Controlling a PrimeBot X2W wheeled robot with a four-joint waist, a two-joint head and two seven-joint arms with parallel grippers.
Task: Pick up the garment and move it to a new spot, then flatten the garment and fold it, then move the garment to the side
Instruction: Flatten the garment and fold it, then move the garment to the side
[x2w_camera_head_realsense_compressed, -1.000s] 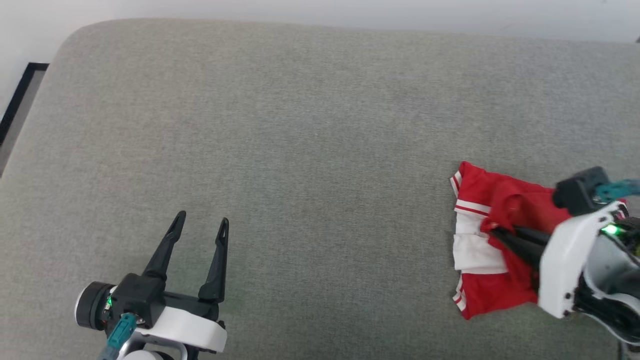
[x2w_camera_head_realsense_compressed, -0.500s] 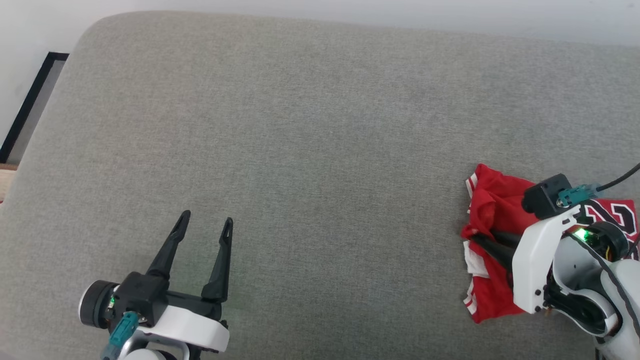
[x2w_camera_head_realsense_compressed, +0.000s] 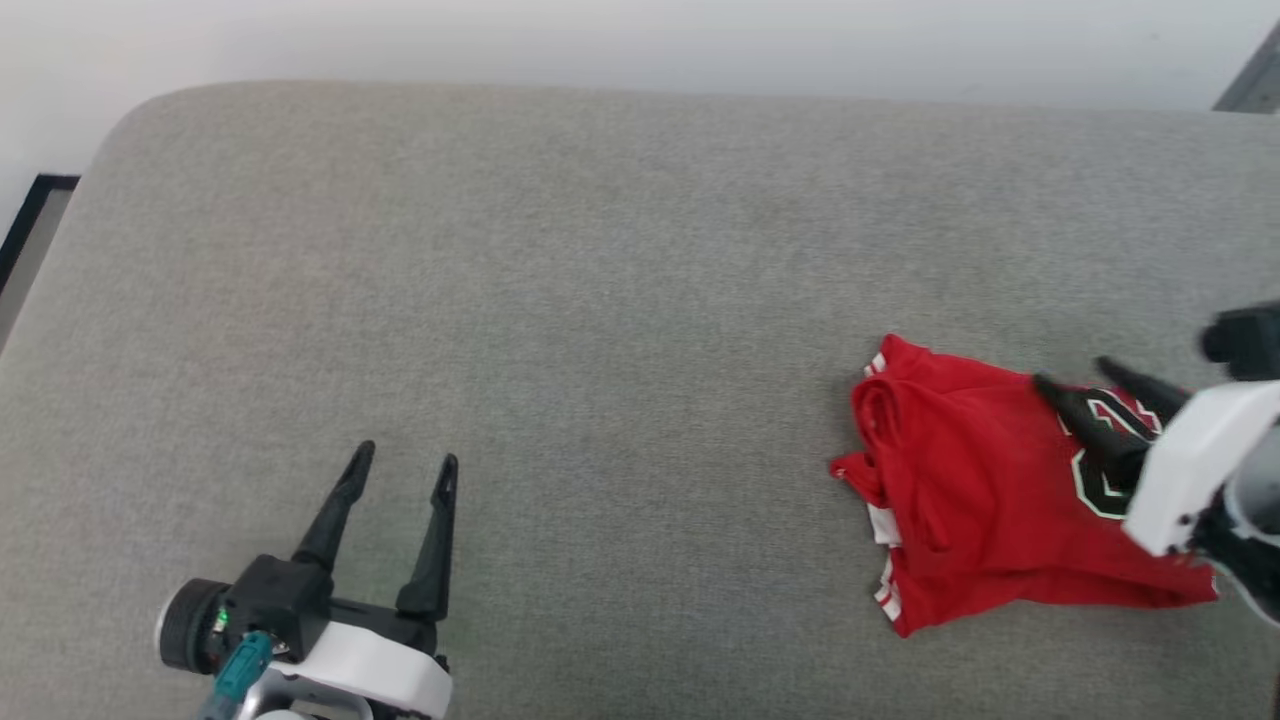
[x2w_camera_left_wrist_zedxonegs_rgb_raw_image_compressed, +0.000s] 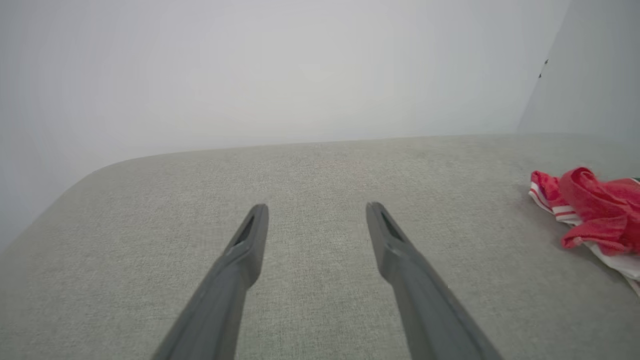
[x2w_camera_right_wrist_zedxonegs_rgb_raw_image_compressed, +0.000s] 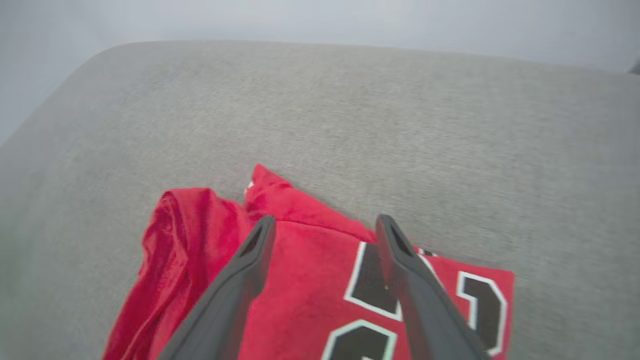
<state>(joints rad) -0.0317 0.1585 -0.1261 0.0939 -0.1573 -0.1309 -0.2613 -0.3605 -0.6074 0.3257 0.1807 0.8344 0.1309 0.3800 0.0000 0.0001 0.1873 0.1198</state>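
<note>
head view: garment (x2w_camera_head_realsense_compressed: 960, 480) lies loosely folded at right of grey cushion (x2w_camera_head_realsense_compressed: 600, 300). right jaws spread over numerals (x2w_camera_right_wrist_zedxonegs_rgb_raw_image_compressed: 370, 280), empty; left jaws spread, empty, well apart. step judged: folding; next needs pinching opposite edges.

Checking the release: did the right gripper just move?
Yes. The right gripper opened and drew rightward, farther from the cushion's left corner, over the garment's numerals.

The left pincer (x2w_camera_head_realsense_compressed: 405, 457) is formed of two long black tapered fingers (x2w_camera_left_wrist_zedxonegs_rgb_raw_image_compressed: 240, 260), slotted at the tips, set in a black block (x2w_camera_head_realsense_compressed: 280, 595) and white shell (x2w_camera_head_realsense_compressed: 375, 675). A teal connector (x2w_camera_head_realsense_compressed: 240, 665) is fitted beside a black cylinder (x2w_camera_head_realsense_compressed: 185, 625). The right pincer (x2w_camera_head_realsense_compressed: 1070, 372) is likewise cased in white.
</note>
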